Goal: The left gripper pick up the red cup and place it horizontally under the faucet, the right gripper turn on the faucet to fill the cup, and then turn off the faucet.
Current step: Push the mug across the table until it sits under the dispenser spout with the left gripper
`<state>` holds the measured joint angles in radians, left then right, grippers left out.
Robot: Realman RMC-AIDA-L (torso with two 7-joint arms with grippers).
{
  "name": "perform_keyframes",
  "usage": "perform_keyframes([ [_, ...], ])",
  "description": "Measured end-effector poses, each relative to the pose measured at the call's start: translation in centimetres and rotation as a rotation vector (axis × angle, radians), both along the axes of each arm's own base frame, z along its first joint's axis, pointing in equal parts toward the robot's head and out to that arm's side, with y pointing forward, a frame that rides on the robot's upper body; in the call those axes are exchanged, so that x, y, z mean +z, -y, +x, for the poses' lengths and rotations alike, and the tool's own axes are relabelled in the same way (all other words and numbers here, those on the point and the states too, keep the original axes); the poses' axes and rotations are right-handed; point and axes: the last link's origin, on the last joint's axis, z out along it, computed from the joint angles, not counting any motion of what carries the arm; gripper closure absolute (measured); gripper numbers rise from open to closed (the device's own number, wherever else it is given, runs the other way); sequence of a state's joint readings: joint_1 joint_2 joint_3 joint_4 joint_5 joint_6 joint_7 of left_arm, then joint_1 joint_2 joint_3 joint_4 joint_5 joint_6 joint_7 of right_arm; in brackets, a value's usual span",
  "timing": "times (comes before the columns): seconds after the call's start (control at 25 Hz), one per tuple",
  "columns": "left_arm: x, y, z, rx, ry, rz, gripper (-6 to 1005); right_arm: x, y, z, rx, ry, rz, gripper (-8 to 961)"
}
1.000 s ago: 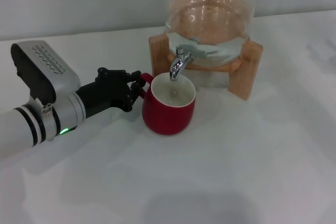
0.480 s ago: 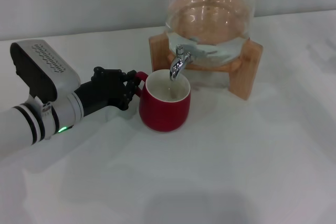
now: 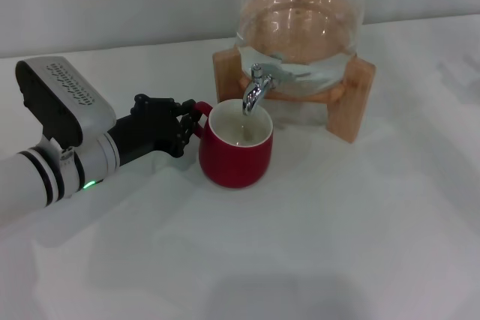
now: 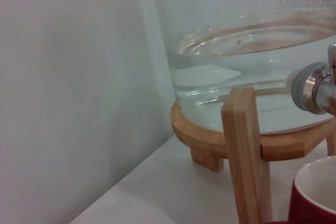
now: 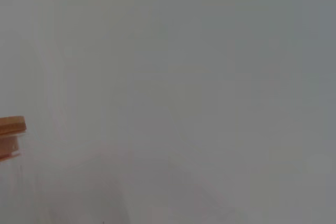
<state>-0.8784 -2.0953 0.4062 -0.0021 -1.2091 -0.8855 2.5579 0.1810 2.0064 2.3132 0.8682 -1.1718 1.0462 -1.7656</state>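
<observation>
The red cup [image 3: 235, 157] stands upright on the white table, its cream-white opening right under the spout of the chrome faucet [image 3: 253, 95]. My left gripper [image 3: 192, 122], a black claw on a white arm, reaches in from the left and is shut on the cup's small red handle [image 3: 202, 108]. The left wrist view shows the faucet [image 4: 314, 86] close by and the cup's rim [image 4: 315, 190] at the lower corner. No water runs from the spout. My right gripper is out of view.
The clear glass dispenser [image 3: 300, 31], part full of water, sits in a wooden stand [image 3: 352, 99] at the back against a grey wall. The right wrist view shows only wall and a corner of the stand [image 5: 10, 129].
My left gripper has shifted the cup a little to the left and back, so that the right part of its opening sits under the spout. It has held still over the last half second.
</observation>
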Motion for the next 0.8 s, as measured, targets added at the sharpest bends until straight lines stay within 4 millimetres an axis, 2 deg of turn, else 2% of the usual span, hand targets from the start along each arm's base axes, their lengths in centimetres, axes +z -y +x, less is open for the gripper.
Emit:
perform_keyframes([
  [0.8,-0.04,0.09,0.17,-0.006,0.01,-0.004,864,0.01,0.09,0.06,-0.001,0.0,0.0,321],
])
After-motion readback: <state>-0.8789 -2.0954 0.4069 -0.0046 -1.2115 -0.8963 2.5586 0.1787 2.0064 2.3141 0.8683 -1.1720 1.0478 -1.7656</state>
